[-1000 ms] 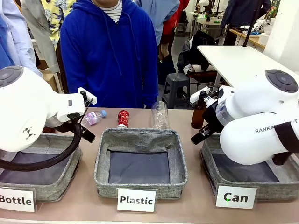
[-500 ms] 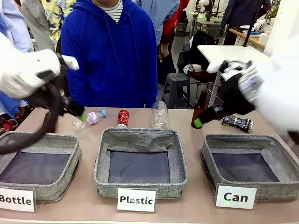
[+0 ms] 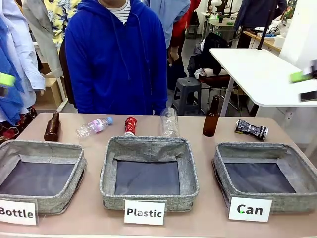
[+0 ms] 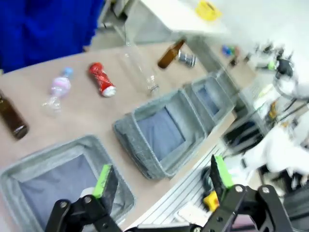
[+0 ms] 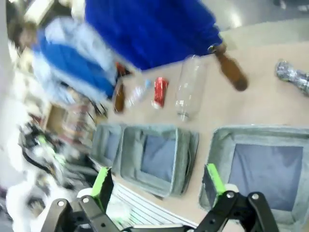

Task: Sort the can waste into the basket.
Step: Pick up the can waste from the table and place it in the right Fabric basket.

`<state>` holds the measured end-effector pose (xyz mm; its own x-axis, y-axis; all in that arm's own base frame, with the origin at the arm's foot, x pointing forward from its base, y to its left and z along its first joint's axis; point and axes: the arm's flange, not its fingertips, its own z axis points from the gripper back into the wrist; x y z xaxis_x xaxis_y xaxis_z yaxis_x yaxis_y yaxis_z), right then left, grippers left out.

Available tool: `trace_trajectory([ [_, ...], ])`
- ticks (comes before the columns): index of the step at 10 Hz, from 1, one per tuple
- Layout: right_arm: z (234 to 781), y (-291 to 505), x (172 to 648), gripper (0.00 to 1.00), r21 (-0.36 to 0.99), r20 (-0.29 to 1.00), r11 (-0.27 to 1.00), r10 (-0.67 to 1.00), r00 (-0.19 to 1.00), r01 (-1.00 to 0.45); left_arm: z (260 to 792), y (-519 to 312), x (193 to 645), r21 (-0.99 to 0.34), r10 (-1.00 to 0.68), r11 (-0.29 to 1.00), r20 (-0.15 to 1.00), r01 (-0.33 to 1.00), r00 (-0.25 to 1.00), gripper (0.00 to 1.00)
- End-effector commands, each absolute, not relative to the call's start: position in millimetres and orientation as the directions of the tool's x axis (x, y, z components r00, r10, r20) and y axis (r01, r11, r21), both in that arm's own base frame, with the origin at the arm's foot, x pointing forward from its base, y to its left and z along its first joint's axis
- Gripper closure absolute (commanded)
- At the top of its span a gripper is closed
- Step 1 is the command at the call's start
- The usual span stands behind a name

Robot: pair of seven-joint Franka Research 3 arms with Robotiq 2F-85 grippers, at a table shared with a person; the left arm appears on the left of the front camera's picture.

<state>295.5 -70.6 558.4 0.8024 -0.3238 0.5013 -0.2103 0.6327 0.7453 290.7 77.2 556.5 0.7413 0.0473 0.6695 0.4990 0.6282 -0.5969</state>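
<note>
Just behind the Can basket (image 3: 257,148), on the desk (image 3: 208,218), the black-and-silver can (image 3: 251,130) lies on its side, near the far rim. The red can (image 3: 130,125) lies well left of that basket, behind the Plastic basket (image 3: 148,144). Your left hand (image 4: 161,174) is high up, fingers spread, gripping nothing. Your right hand (image 5: 157,181) is the same, spread and empty, above that basket's near side.

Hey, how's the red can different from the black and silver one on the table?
Colour: the red can has white marks; the black-and-silver can is patterned. Place: the red can lies behind the Plastic basket, the black-and-silver can behind the Can basket. Pose: the red can points toward the camera, the other lies crosswise. Both are crushed, on the table, outside the baskets.
</note>
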Motion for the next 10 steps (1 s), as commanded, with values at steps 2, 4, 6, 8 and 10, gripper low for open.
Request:
trace_trajectory([
  [2,472,-138,242,0.0,0.884,0.417,0.443,-0.605,0.678,-0.148,465,157,290,-0.874,0.489,0.462,0.393,0.15,0.779,0.0],
  [4,452,-166,225,0.0,0.92,0.354,0.377,-0.697,0.623,-0.101,439,156,279,-0.93,0.628,0.366,0.271,0.03,0.729,0.0],
  [6,503,-216,258,0.0,0.918,0.341,0.389,-0.69,0.639,-0.069,434,140,278,-0.943,0.734,0.328,0.218,-0.055,0.643,0.0],
  [8,503,-216,258,0.0,0.918,0.341,0.389,-0.69,0.639,-0.069,443,211,295,-0.935,0.635,0.355,0.234,-0.009,0.737,0.0],
  [10,496,-216,258,0.0,0.929,0.307,0.368,-0.704,0.64,-0.041,443,211,295,-0.935,0.635,0.355,0.234,-0.009,0.737,0.0],
])
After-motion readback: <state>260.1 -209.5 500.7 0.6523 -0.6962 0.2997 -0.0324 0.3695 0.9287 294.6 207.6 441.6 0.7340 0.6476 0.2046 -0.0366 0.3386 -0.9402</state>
